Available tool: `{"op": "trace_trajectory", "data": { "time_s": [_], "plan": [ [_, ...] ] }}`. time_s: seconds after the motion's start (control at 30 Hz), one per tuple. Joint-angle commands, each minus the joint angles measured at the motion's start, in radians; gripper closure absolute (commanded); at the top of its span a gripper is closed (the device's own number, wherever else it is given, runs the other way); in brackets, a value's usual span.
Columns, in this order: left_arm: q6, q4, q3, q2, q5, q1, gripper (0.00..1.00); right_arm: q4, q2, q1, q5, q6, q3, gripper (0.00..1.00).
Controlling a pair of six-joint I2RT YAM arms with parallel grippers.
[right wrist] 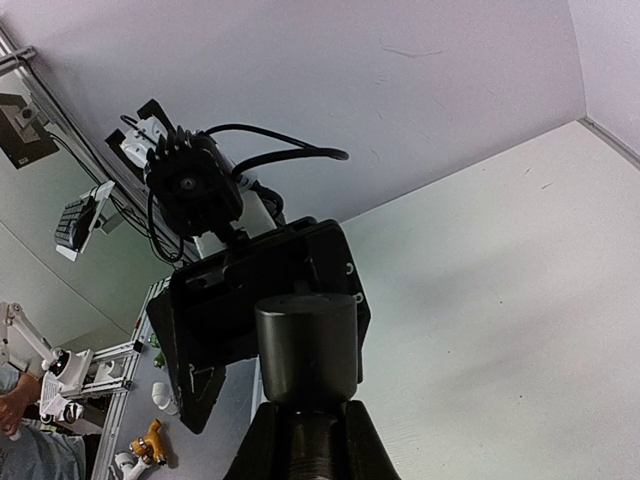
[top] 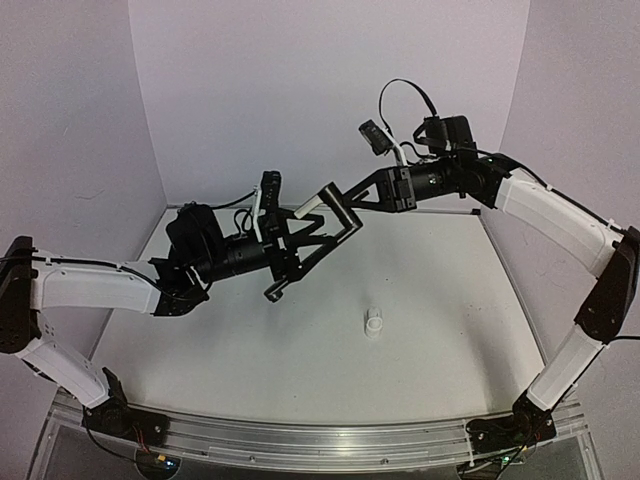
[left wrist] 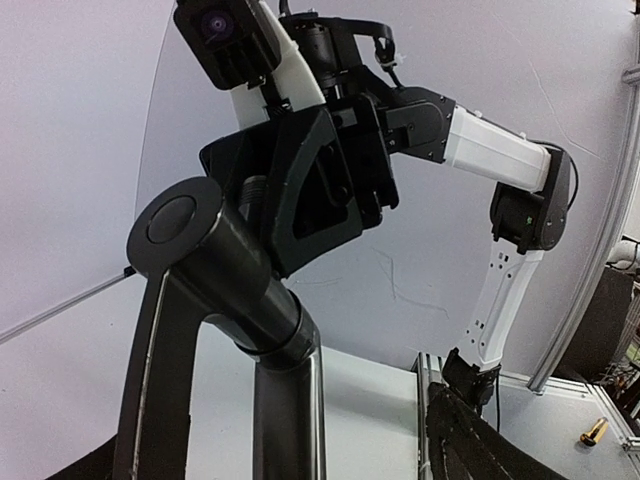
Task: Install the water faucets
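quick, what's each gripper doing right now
left gripper: open, fingers apart on either side of the black pipe, not gripping it
right gripper: shut on the black pipe

A white table [top: 440, 300] forms the floor of a small booth. A pale lilac back wall [top: 330, 80] rises behind it, and a left wall [top: 60, 120] and a right wall [top: 585, 90] angle in from the sides, meeting it at faint vertical seams. The light is soft and even, leaving only dim shadows on the tabletop. A metal rail [top: 320, 437] runs along the near edge. The left wrist view shows a silver frame post [left wrist: 592, 240] outside the booth, near a small brass-coloured piece [left wrist: 594, 432] lying on a grey surface.
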Motion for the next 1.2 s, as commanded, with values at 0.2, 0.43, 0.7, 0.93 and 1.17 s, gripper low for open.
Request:
{"op": "trace_trajectory", "data": {
  "time_s": [0.2, 0.43, 0.7, 0.93, 1.17],
  "plan": [
    [0.062, -0.385, 0.115, -0.059, 0.014, -0.004, 0.18, 0.076, -0.039, 0.005, -0.055, 0.008, 0.016, 1.0],
    [0.03, -0.428, 0.148, -0.026, 0.116, -0.004, 0.25, 0.076, -0.031, 0.006, -0.081, 0.005, 0.016, 1.0],
    [-0.008, -0.363, 0.154, 0.0, 0.163, -0.004, 0.5, 0.075, -0.027, 0.009, -0.09, 0.007, 0.015, 1.0],
    [-0.001, -0.384, 0.161, 0.002, 0.142, -0.002, 0.74, 0.074, -0.028, 0.01, -0.09, 0.007, 0.018, 1.0],
    [-0.007, -0.38, 0.134, -0.03, 0.092, -0.002, 1.0, 0.074, -0.023, 0.009, -0.049, 0.002, 0.011, 0.77]
  ]
}}
